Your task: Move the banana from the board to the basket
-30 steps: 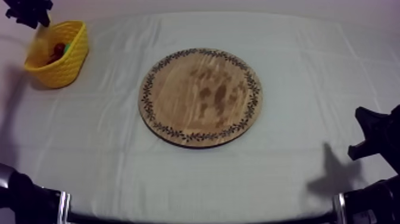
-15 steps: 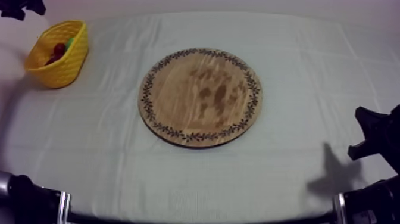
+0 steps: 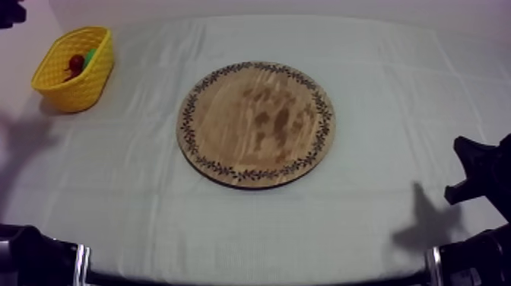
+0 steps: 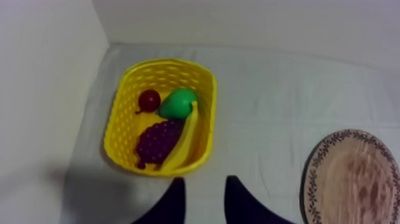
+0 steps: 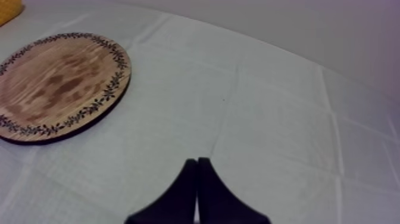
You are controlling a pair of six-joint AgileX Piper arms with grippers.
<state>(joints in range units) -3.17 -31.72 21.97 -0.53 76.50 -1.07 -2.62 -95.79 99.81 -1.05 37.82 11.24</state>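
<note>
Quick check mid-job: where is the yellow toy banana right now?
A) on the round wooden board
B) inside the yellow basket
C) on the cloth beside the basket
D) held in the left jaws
B: the long yellow toy banana lies inside the yellow lattice basket next to the bunch of purple grapes, and the round wooden board with the patterned rim is bare.

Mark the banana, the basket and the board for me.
banana [image 4: 186,134], left wrist view, middle of its length.
basket [image 4: 167,63], left wrist view, far rim.
board [image 3: 256,124], top view, bare centre.
</note>
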